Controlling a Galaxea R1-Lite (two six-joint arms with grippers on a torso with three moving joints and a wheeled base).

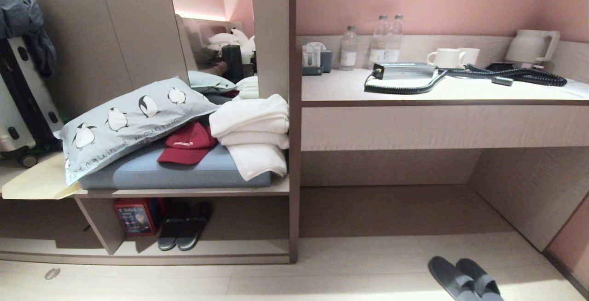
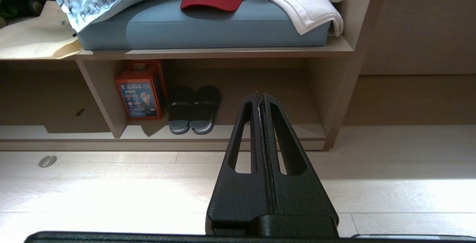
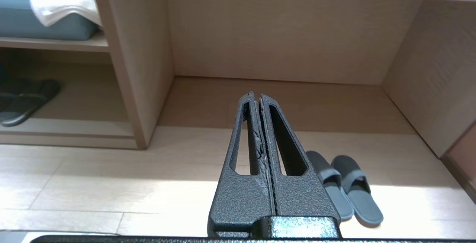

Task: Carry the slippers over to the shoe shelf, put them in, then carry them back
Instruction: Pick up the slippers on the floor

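Note:
The slippers (image 1: pixel 464 279), a grey-blue fabric pair, lie side by side on the pale floor at the lower right, in front of the desk recess. In the right wrist view the slippers (image 3: pixel 346 187) sit just beside and beyond my right gripper (image 3: pixel 256 95), which is shut and empty above the floor. The shoe shelf (image 1: pixel 239 248) is the low cubby under the cushioned bench on the left. My left gripper (image 2: pixel 260 94) is shut and empty, pointing at the shoe shelf (image 2: pixel 223 131) from some way off. Neither arm shows in the head view.
A darker pair of slides (image 1: pixel 184 225) and a red box (image 1: pixel 138 216) occupy the cubby's left part. On the bench lie a penguin pillow (image 1: pixel 124 126), a red cap (image 1: pixel 186 143) and towels (image 1: pixel 253 135). A suitcase (image 1: pixel 18 103) stands far left; the desk recess (image 1: pixel 391 209) opens right.

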